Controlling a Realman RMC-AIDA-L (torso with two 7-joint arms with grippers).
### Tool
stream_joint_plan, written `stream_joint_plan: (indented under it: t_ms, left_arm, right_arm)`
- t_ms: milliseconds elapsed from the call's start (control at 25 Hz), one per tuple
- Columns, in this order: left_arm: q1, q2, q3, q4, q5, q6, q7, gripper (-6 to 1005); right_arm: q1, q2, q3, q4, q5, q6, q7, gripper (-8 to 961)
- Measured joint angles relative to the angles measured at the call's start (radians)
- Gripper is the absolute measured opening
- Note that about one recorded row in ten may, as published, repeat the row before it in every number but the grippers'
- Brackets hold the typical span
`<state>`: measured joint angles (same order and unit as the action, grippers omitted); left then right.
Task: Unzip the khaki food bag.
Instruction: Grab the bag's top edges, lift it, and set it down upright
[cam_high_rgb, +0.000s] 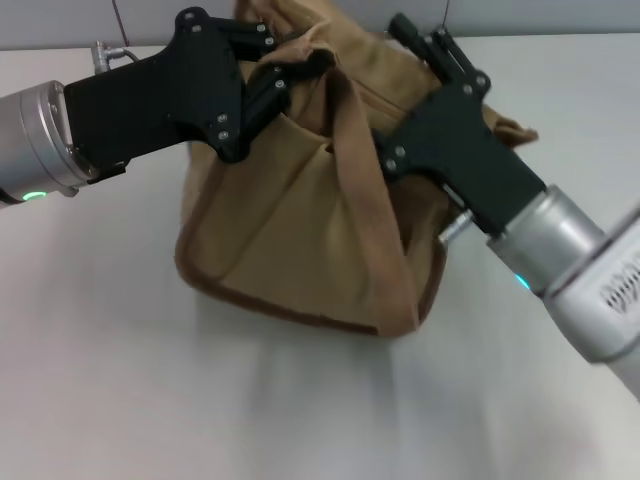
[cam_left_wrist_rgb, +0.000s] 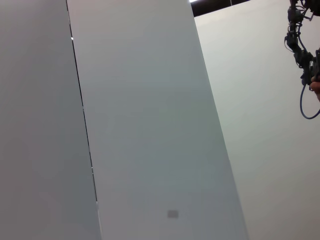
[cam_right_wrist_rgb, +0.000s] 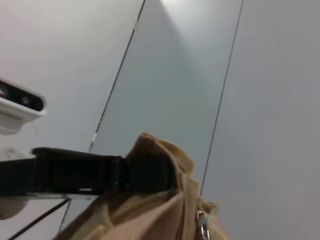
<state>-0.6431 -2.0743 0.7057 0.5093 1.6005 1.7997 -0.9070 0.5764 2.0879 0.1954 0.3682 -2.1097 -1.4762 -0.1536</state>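
The khaki food bag (cam_high_rgb: 300, 230) hangs above the white table, a tan canvas tote with a brown-edged base and a webbing handle hanging down its front. My left gripper (cam_high_rgb: 305, 68) comes in from the left and is shut on the fabric at the bag's top left edge. In the right wrist view it shows as a black bar (cam_right_wrist_rgb: 145, 172) pinching the raised tan cloth (cam_right_wrist_rgb: 150, 215). My right gripper (cam_high_rgb: 420, 40) reaches from the right onto the bag's top right end. A silver zipper pull (cam_right_wrist_rgb: 202, 222) hangs at the bag's top edge.
The white table (cam_high_rgb: 120, 380) spreads out in front of and left of the bag. Grey wall panels (cam_left_wrist_rgb: 140, 125) stand behind. A dark cabled device (cam_left_wrist_rgb: 302, 45) hangs far off in the left wrist view.
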Motion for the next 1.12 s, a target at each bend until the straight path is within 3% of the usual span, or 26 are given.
stream_joint_plan:
  t_ms: [280, 1120]
  left_arm:
    - [-0.001, -0.001, 0.002, 0.0, -0.003, 0.002, 0.001, 35]
    - [-0.001, 0.0, 0.003, 0.0, -0.004, 0.008, 0.001, 34]
  right_arm:
    - [0.038, 0.001, 0.064, 0.036, -0.002, 0.051, -0.005, 837]
    - [0.0, 0.001, 0.119, 0.049, -0.003, 0.008, -0.008, 826]
